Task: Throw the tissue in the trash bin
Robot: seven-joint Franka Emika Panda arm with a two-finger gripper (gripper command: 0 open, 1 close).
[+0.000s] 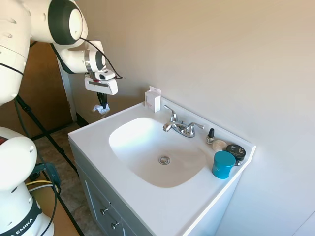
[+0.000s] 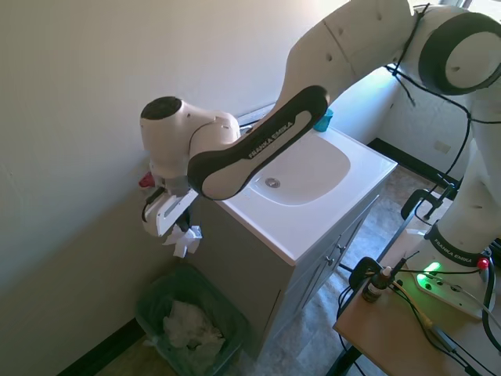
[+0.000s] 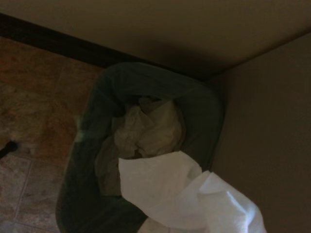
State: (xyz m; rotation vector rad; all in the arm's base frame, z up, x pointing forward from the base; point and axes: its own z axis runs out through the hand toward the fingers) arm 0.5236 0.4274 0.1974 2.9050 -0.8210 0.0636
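While pinching the tissue point(image 2: 186, 240) — crumpled, white — hangs above the green trash bin point(image 2: 153, 295), gripper point(image 2: 178, 234) beside the vanity point(image 2: 258, 266), crumpled paper point(image 3: 148, 131) inside.

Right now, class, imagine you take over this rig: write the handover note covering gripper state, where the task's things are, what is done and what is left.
Gripper: shut on the tissue, held in the air beside the vanity, off the countertop.
Trash bin: on the floor below the gripper, crumpled paper already inside; the wrist view looks straight down into it.
Done: tissue picked up and carried over the bin.
Left: open the fingers so it drops in, then pull back.
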